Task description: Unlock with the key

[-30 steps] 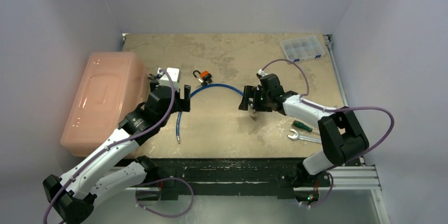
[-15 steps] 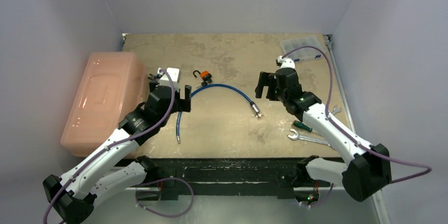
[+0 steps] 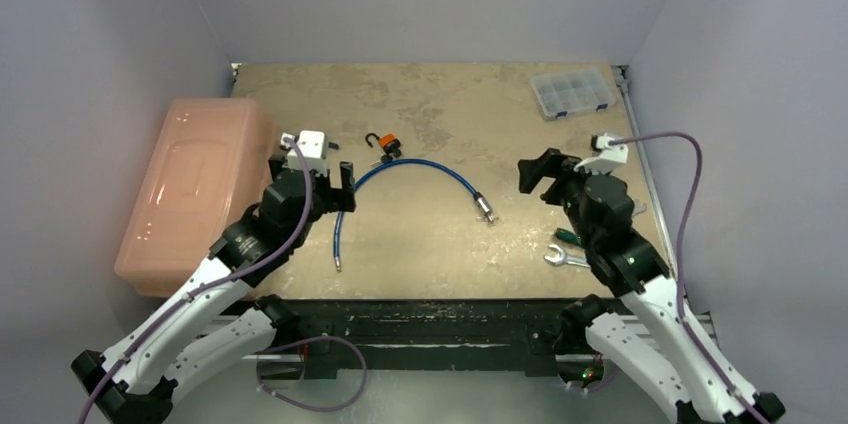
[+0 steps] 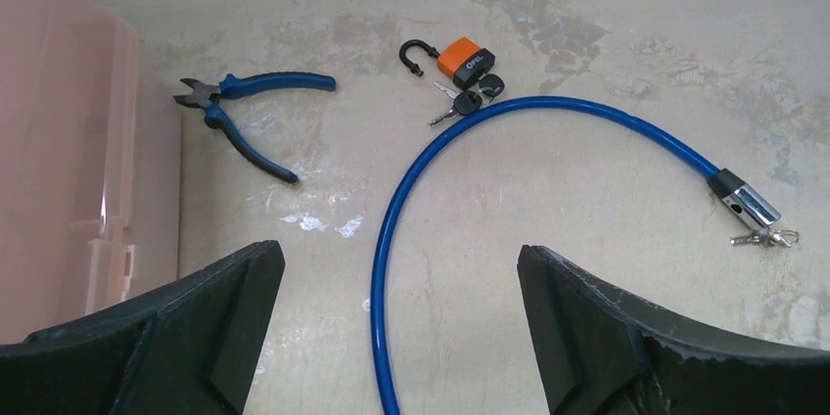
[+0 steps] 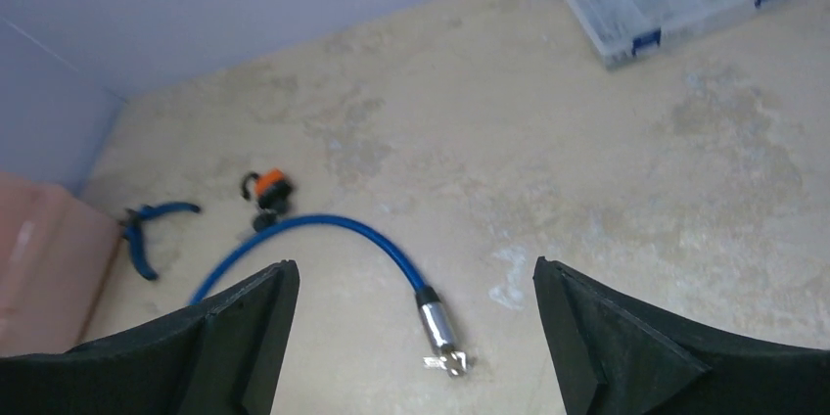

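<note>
An orange padlock with its shackle open lies at the table's middle back, with black-headed keys beside it. It also shows in the left wrist view and the right wrist view. A blue cable arcs past it and ends in a metal lock head with a small key at its tip. My left gripper is open and empty above the cable's left part. My right gripper is open and empty, to the right of the lock head.
A pink plastic box fills the left side. Blue pliers lie beside it. A clear organizer case sits at the back right. A green screwdriver and a wrench lie at the front right.
My right arm has drawn back from the cable's lock head, to the right and up. My left gripper has barely moved. The cable and padlock have stayed put.
</note>
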Motion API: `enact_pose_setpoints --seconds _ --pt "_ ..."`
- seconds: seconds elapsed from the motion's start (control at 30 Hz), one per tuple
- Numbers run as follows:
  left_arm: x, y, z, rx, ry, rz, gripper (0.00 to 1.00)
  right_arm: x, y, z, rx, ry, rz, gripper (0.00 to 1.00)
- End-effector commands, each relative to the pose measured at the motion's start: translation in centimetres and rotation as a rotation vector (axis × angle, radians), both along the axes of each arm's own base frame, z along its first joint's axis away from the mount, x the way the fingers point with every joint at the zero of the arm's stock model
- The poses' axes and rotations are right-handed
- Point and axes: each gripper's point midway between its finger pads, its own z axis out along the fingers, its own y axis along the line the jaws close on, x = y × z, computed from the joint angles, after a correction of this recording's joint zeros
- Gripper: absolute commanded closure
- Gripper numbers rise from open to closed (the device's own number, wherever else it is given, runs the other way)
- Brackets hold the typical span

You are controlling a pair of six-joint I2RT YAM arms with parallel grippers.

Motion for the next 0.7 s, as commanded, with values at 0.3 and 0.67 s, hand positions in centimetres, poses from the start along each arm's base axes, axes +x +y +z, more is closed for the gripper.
enact_pose_setpoints --seconds 0.3,0.67 --pt "-0.8 3.4 4.3 -0.072 -0.194 0.117 0.01 -3.5 0.0 11.1 0.171 -0.434 0.104 0.01" --pt "-1.1 4.4 4.8 -0.072 -0.223 0.159 0.01 -3.7 0.1 10.8 0.177 -0.435 0.115 0.01"
